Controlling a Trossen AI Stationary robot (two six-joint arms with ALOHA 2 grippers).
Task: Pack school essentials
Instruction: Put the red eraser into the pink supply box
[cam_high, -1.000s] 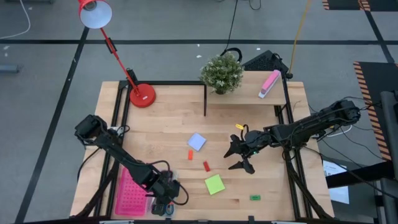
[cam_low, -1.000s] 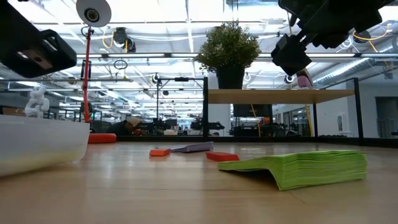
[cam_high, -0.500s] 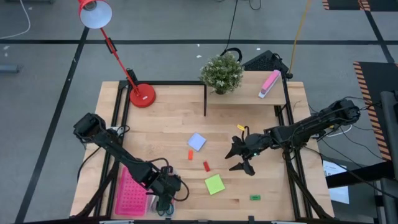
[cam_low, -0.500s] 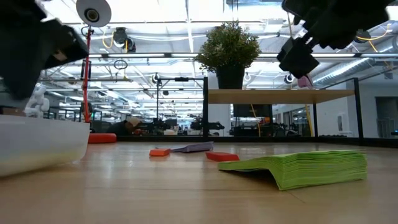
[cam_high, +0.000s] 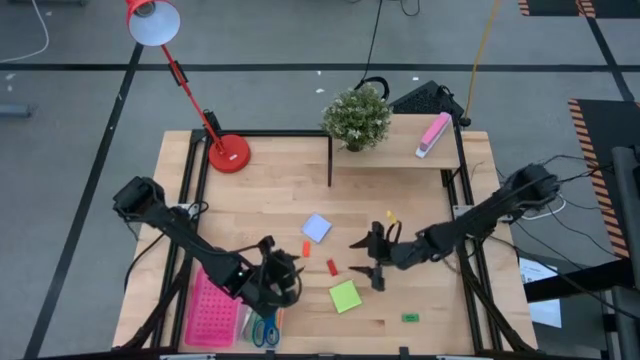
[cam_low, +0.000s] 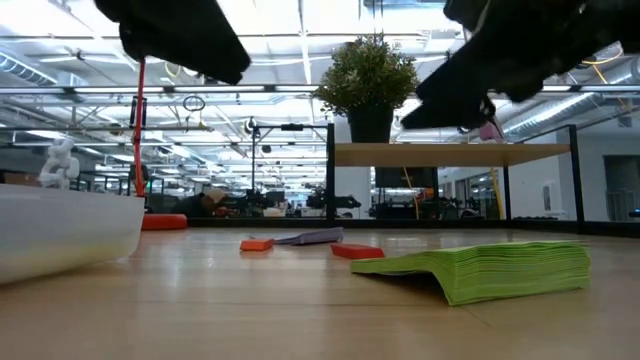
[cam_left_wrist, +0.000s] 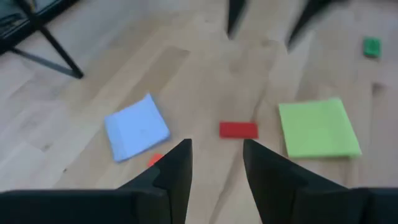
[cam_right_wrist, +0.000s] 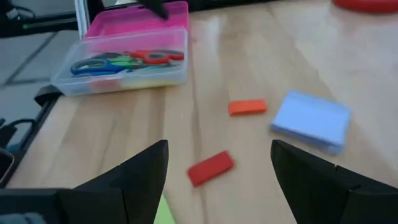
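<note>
On the table lie a pale-blue note pad (cam_high: 317, 227), an orange block (cam_high: 306, 248), a red block (cam_high: 332, 267), a green note pad (cam_high: 345, 296) and a tiny green block (cam_high: 410, 318). Scissors with blue, green and red handles (cam_right_wrist: 127, 60) lie in a clear box (cam_high: 262, 328) at the near edge. My left gripper (cam_high: 277, 275) hovers part shut left of the red block (cam_left_wrist: 238, 129). My right gripper (cam_high: 365, 258) hovers wide open just right of it, with the red block (cam_right_wrist: 211, 168) below its fingers.
A pink perforated tray (cam_high: 210, 310) lies beside the clear box at the near left. At the back stand a red lamp (cam_high: 228, 152) and a shelf with a plant (cam_high: 356, 117) and a pink-and-white block (cam_high: 433, 134). A small yellow thing (cam_high: 388, 215) sits on my right gripper.
My left gripper has gone up from over the clear box at the near edge and away toward the table's middle; the scissors now show in the box. My right gripper has gone toward the table's left, closer to the red block.
</note>
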